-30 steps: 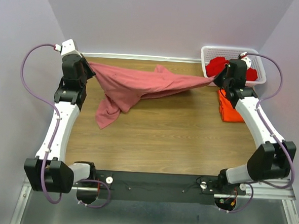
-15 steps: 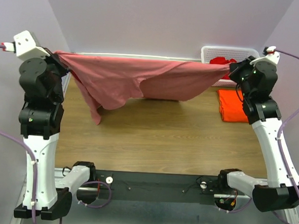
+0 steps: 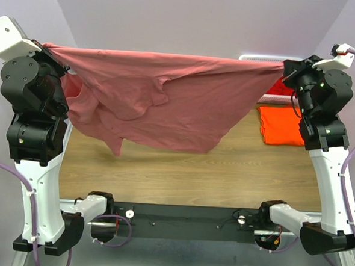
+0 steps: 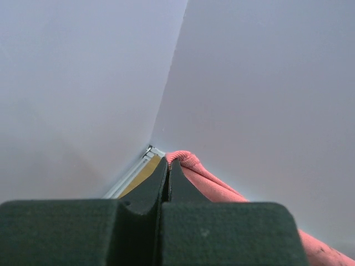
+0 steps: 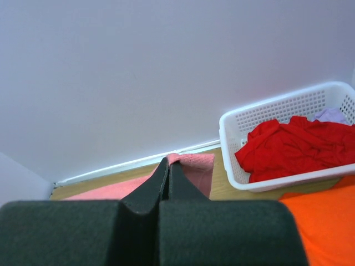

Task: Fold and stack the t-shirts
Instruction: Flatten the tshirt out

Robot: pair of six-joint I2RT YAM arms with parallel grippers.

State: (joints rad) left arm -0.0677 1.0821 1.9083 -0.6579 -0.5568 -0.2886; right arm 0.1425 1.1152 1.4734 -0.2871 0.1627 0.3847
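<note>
Jaws, left and right: both pressed shut, each pinching one end of the top edge of salmon-pink t-shirt [image 3: 167, 102], stretched taut between the two raised arms and hanging as a wide sheet above desk [image 3: 181, 169]. Orange t-shirt [image 3: 280, 124]: folded flat on desk at right side, just beside right arm. Red t-shirts [image 5: 294, 141]: heaped loose in white lattice basket [image 5: 266, 113] at far right corner of desk, against wall.
</note>
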